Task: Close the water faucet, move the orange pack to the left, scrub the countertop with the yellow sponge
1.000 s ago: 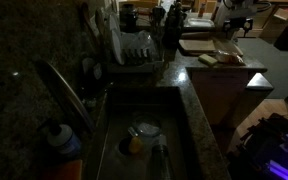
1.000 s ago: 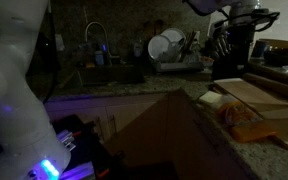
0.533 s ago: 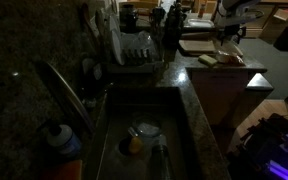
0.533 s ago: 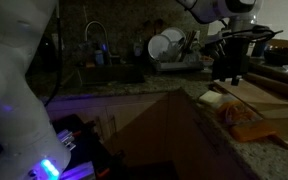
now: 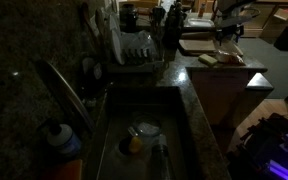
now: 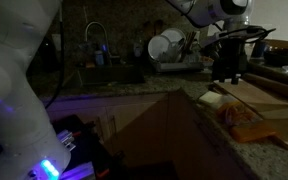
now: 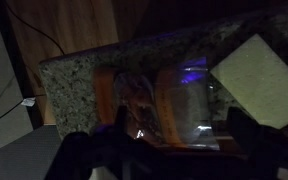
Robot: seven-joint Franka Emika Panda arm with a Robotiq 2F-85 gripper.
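The water faucet (image 5: 64, 92) is a long shiny spout slanting over the sink; whether water runs cannot be told in the dim light. It also shows in an exterior view as the faucet (image 6: 94, 38). The orange pack (image 7: 149, 105) lies on the speckled countertop (image 7: 72, 85), with the pale yellow sponge (image 7: 256, 78) beside it. In both exterior views the sponge (image 5: 208, 60) (image 6: 214, 98) sits next to the pack (image 5: 230, 57) (image 6: 246, 122). My gripper (image 7: 169, 150) (image 6: 229, 75) (image 5: 227, 38) hangs open well above the pack, its dark fingers either side, holding nothing.
A dish rack with white plates (image 5: 134, 48) (image 6: 167, 45) stands between sink and gripper. A wooden board (image 6: 262, 95) lies behind the pack. The sink holds a white dish (image 5: 144, 129) and a yellow-orange lump (image 5: 133, 144). A dark-topped bluish bottle (image 5: 59, 145) stands near the faucet base. The counter's edge runs close to the pack.
The gripper has come down from above toward the pack and sponge, mostly in the first half second. Its jaws stay open; pack and sponge have not moved.
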